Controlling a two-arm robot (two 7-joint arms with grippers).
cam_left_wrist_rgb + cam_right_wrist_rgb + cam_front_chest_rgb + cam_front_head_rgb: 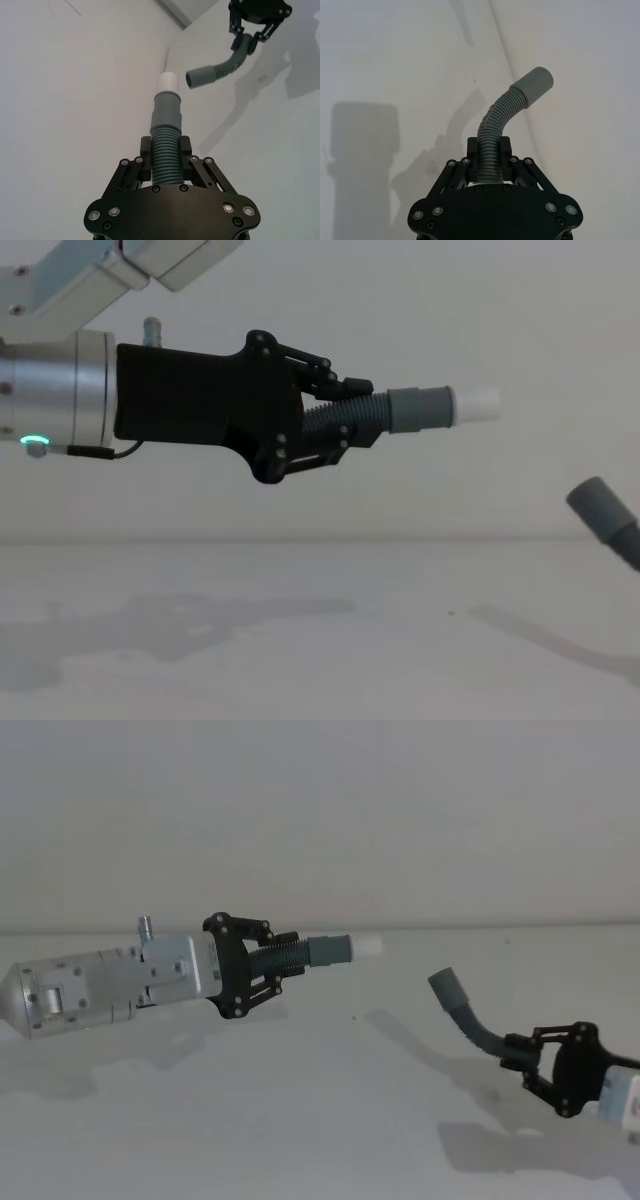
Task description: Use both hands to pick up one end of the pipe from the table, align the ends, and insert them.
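Left gripper held up above the table, fingers closed tight on the ribbed part of the white-tipped hose piece; its grey cuff and white tip stick out level toward the right. Clear gap, then the plain open cuff, lower than the white tip, ends apart, not lined up. Bent hose piece runs down to the right gripper, clamped on its ribs, low at right near the table
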